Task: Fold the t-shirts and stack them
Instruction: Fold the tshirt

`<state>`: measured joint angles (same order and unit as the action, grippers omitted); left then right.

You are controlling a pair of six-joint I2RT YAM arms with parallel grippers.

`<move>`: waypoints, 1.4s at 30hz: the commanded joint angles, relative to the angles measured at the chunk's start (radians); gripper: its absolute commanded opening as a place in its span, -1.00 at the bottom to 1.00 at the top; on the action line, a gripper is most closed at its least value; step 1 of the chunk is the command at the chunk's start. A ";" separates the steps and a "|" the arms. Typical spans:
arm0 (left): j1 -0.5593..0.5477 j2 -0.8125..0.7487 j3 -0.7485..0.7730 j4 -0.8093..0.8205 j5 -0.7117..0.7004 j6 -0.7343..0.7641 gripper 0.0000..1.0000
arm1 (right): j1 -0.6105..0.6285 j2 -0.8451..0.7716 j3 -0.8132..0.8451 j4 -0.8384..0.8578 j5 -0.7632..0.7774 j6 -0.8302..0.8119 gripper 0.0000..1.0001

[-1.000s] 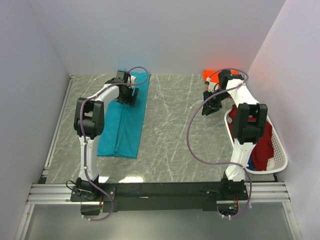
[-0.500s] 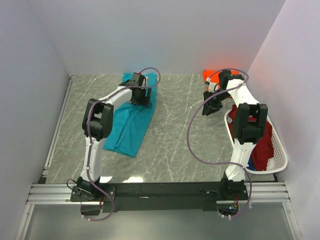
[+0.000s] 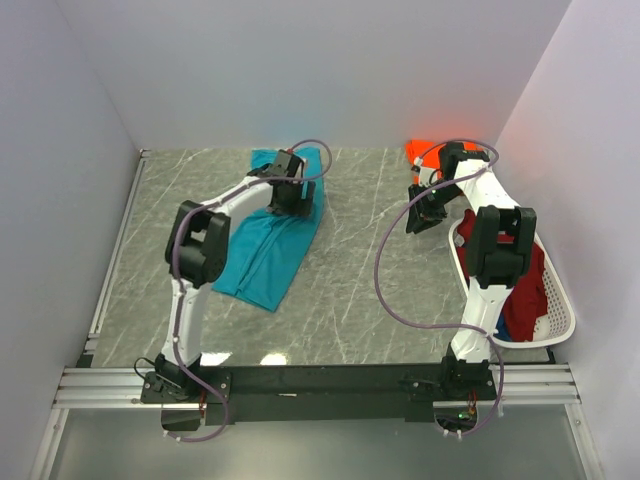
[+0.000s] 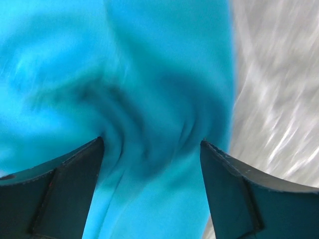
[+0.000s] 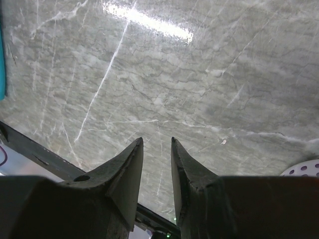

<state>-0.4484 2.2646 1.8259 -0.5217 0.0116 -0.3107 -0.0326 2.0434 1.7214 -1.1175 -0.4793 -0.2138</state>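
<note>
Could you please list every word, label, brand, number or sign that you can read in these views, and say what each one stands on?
None: no text can be read in any view.
The teal t-shirt and the orange t-shirt are plain, with no print showing.
The white laundry basket, the marble table and the arms show no lettering.
The left wrist view is motion-blurred; it shows only teal cloth and table.

Robotics lab test cell, not a home. Evidence:
- a left arm [image 3: 205, 235] and a right arm [image 3: 495, 250], white and black, fixed to a black base bar [image 3: 330, 380] on an aluminium rail frame [image 3: 100, 383]
- purple cables [image 3: 383, 285] looping loose along the arms
- bare white partition walls [image 3: 330, 70] boxing in a grey marble-pattern table [image 3: 370, 250]
- household items as props only — a teal t-shirt [image 3: 262, 262] and a white laundry basket [image 3: 562, 312]
</note>
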 commanded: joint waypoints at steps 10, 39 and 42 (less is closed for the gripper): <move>-0.019 -0.600 -0.463 -0.227 0.067 0.591 0.05 | -0.006 -0.057 0.000 -0.027 -0.030 -0.021 -0.26; -0.392 -0.367 -0.604 -0.159 0.186 0.147 -0.83 | -0.010 -0.071 -0.026 -0.030 -0.004 -0.044 -0.26; -0.453 -0.297 -0.493 -0.172 0.256 0.111 -0.85 | -0.010 -0.071 -0.032 -0.030 -0.004 -0.048 -0.26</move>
<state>-0.8276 1.8854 1.2530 -0.7376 0.1280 -0.1448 -0.0334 2.0102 1.6787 -1.1385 -0.4831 -0.2420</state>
